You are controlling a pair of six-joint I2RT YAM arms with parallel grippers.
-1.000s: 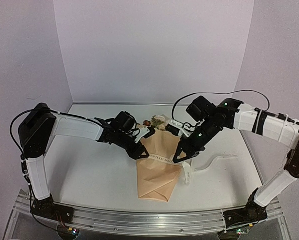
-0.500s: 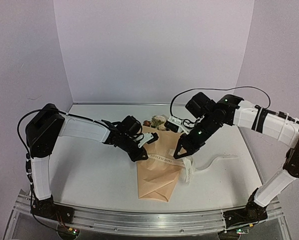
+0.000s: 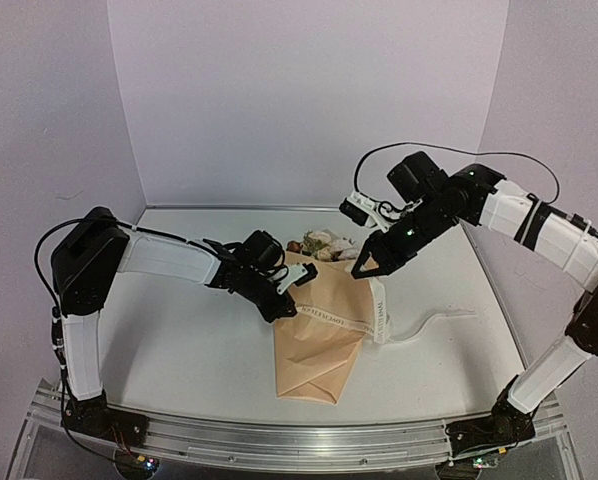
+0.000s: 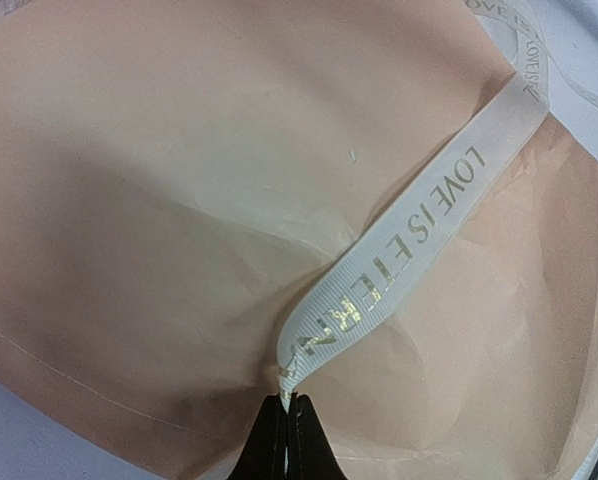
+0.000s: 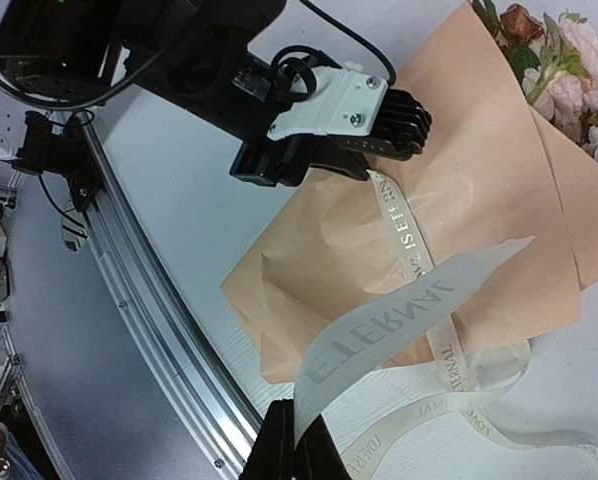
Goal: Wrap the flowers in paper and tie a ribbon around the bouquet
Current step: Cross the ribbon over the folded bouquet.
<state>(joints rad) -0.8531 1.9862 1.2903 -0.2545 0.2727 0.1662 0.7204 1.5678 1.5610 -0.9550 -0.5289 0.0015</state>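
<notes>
Ribbon (image 4: 409, 240) sits pinched in left end effector (image 4: 287, 408).

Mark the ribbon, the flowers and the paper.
ribbon (image 4: 419, 225), left wrist view, on its printed middle stretch.
flowers (image 5: 591, 45), right wrist view, on a pink rose head.
paper (image 3: 314, 360), top external view, on the lower folded part.

A white table (image 3: 199, 350) sits between pale lilac walls (image 3: 309, 100), an aluminium rail (image 3: 299, 434) along its near edge.
</notes>
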